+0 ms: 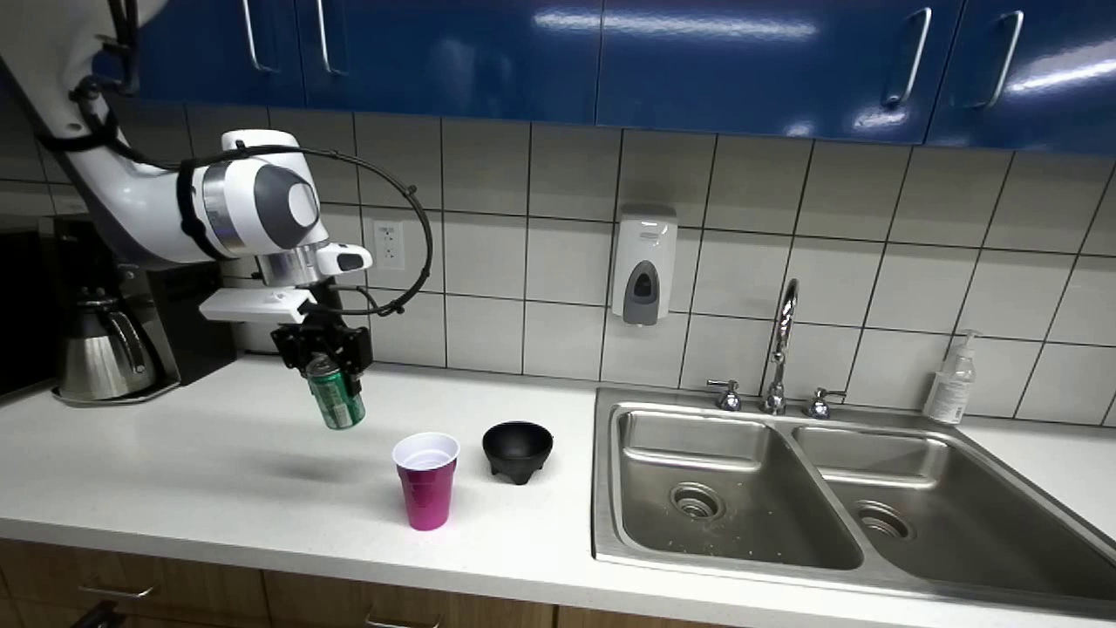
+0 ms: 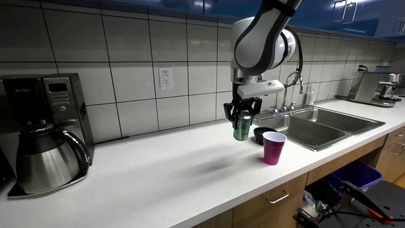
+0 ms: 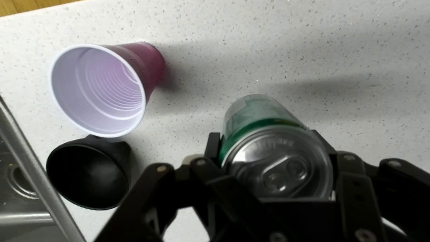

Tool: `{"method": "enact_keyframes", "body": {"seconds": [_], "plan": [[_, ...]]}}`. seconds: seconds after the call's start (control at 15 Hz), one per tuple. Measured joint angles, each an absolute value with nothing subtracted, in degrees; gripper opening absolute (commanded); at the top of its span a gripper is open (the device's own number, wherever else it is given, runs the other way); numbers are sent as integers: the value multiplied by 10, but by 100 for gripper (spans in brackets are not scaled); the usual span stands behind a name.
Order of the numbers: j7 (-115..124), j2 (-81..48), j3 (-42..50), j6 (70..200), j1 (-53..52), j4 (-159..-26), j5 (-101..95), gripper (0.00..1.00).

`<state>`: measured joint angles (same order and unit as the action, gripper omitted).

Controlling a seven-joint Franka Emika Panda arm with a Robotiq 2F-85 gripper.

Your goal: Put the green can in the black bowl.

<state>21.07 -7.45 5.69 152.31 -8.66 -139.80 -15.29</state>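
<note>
The green can [image 1: 338,403] hangs above the counter, slightly tilted, in my gripper [image 1: 331,373]. In an exterior view my gripper [image 2: 244,120] shows a finger on each side of the can [image 2: 241,130]. In the wrist view the can's silvery top [image 3: 278,164] sits between the fingers [image 3: 268,145], which touch its sides. The black bowl [image 1: 518,458] stands upright on the counter near the sink, apart from the can. It also shows in the wrist view at the left [image 3: 89,174]. In an exterior view the bowl [image 2: 259,136] is partly hidden behind the pink cup [image 2: 272,152].
The pink cup [image 1: 427,497] stands upright beside the bowl, nearer the counter's front edge; it also shows in the wrist view [image 3: 149,65]. The metal sink [image 1: 608,488] lies just beyond the bowl. A coffee maker [image 2: 68,104] with its carafe [image 2: 47,167] stands at the counter's other end.
</note>
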Motion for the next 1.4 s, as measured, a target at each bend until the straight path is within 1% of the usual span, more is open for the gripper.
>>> {"method": "enact_keyframes", "body": {"seconds": [0.8, 1.4], "plan": [[203, -81, 66, 1559, -16, -1395, -138, 39], [145, -138, 69, 1583, 16, -1340, -56, 39]]}}
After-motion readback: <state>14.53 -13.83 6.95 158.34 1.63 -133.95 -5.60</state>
